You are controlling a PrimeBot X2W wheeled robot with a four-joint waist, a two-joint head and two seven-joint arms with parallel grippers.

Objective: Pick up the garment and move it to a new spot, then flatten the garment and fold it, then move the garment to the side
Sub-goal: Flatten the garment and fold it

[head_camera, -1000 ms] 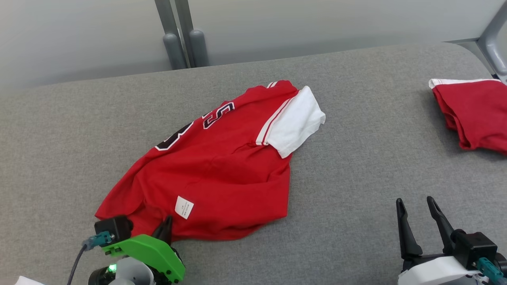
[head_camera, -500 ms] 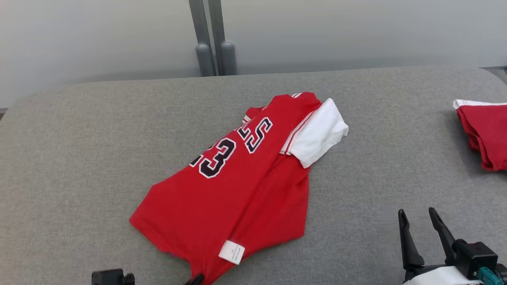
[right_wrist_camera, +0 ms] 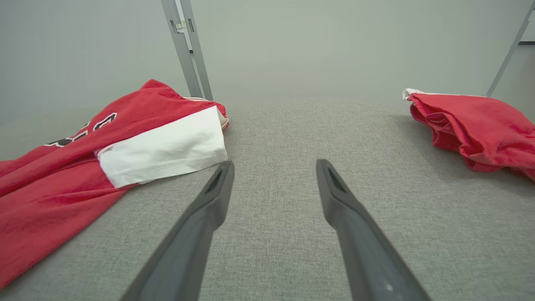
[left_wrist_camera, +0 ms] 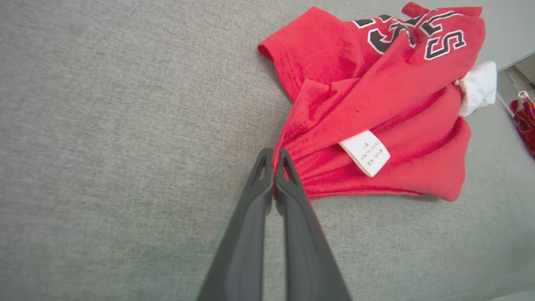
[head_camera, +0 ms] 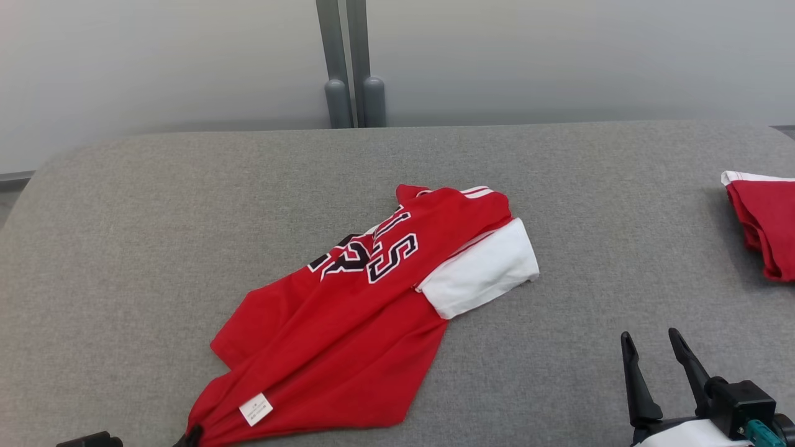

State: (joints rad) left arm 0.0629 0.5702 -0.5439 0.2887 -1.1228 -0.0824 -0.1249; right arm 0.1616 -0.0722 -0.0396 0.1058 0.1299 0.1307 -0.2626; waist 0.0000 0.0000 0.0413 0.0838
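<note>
Garment (head_camera: 360, 323) lay stretched diagonally forward-right from the left gripper (left_wrist_camera: 274, 155) pinching its hem, white sleeve (head_camera: 481, 270) nearer the spread right gripper (head_camera: 649, 336).

Red jersey (head_camera: 348, 335) with white sleeve (head_camera: 481, 270), crumpled, stretched diagonally across grey surface (head_camera: 155, 217)

The red garment (head_camera: 348, 335) carries black, white-edged lettering: a clear "S" (head_camera: 392, 257), the crumpled number (head_camera: 346, 261) left of it illegible. The white label (head_camera: 256, 409) at its near edge bears print too small to read.
</note>
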